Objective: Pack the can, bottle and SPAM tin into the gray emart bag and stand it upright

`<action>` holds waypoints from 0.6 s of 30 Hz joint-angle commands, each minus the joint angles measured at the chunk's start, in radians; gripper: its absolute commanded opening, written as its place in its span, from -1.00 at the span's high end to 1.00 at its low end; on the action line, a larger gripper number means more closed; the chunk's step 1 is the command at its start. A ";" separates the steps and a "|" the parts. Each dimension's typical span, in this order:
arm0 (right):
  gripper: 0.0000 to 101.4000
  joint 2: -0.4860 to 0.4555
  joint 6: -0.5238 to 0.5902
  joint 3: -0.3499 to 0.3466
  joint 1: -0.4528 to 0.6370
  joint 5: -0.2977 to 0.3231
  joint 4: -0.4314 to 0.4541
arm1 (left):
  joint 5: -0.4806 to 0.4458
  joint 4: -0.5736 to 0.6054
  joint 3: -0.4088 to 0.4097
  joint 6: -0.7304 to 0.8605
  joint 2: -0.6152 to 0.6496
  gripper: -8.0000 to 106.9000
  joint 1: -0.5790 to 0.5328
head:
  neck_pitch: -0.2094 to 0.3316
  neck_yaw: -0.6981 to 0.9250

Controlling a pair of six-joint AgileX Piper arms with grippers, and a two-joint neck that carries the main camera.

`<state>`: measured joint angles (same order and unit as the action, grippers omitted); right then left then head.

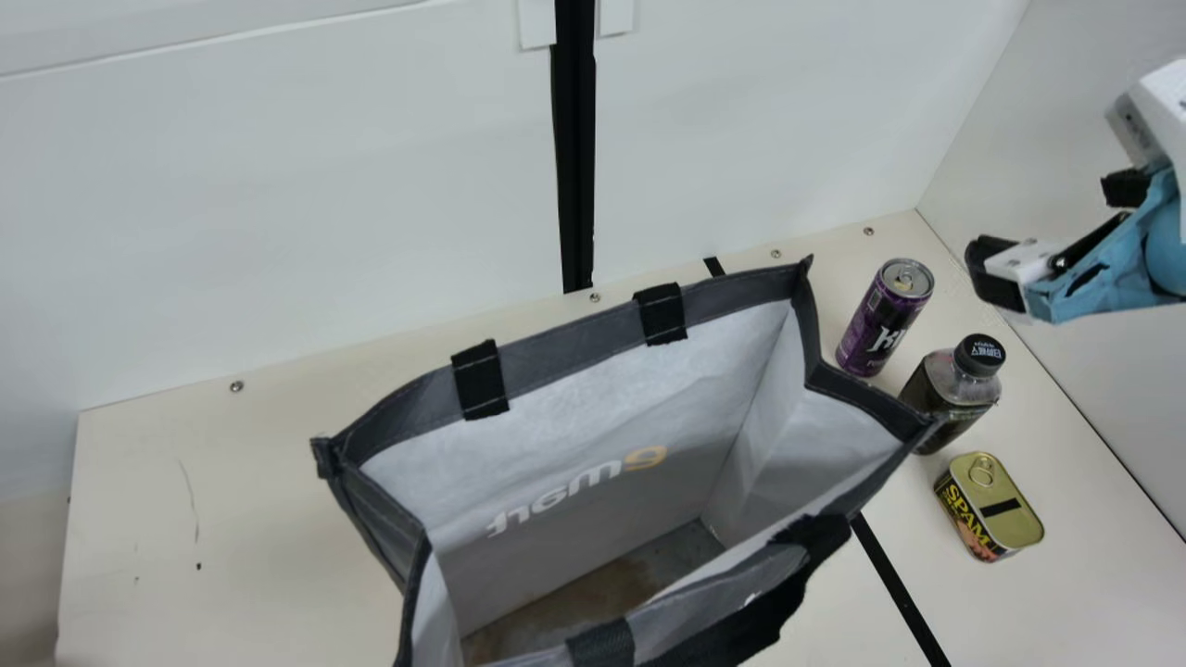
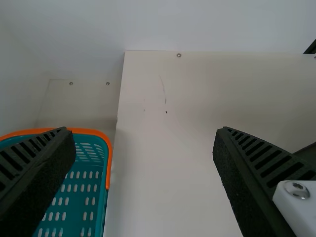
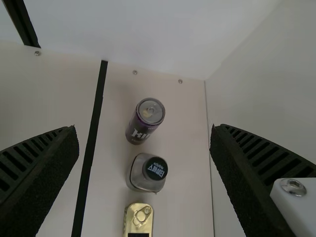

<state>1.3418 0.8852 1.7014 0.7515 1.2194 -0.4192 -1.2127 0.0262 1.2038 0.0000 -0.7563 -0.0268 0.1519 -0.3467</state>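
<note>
The left gripper [image 2: 143,131] has its fingers spread, holding nothing. The gray fabric bag [image 1: 570,350] stands open, mid-table, likely light and floppy at its rim. To its right, the far purple metal can [image 1: 876,324] looks slick and dentable: pinch mid-body. The black-capped clear bottle [image 1: 931,394] probably suits a body grip; the nearer, gold-lidded SPAM tin [image 1: 1005,491], low and stiff, its long sides. The white right wall [image 1: 1103,371] limits room for the right gripper [image 3: 144,129], also spread.
</note>
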 commanded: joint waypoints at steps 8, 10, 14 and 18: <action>-0.87 -0.012 -0.003 -0.074 0.003 0.001 0.014 | 0.000 0.000 0.000 0.000 0.000 -0.71 0.000 | 0.023 -0.002; -0.87 -0.012 -0.003 -0.075 0.002 0.001 0.015 | 0.000 0.000 0.000 0.000 0.000 -0.71 0.000 | 0.023 -0.002; -0.87 -0.012 -0.003 -0.075 0.002 -0.001 0.015 | 0.000 0.000 0.000 0.000 0.000 -0.71 0.000 | 0.023 -0.002; -0.87 -0.012 -0.003 -0.075 0.002 -0.001 0.015 | 0.000 0.000 0.000 0.000 0.000 -0.71 0.000 | 0.023 -0.002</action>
<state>1.3300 0.8818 1.6260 0.7537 1.2182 -0.4044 -1.2127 0.0262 1.2038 0.0000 -0.7563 -0.0268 0.1519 -0.3467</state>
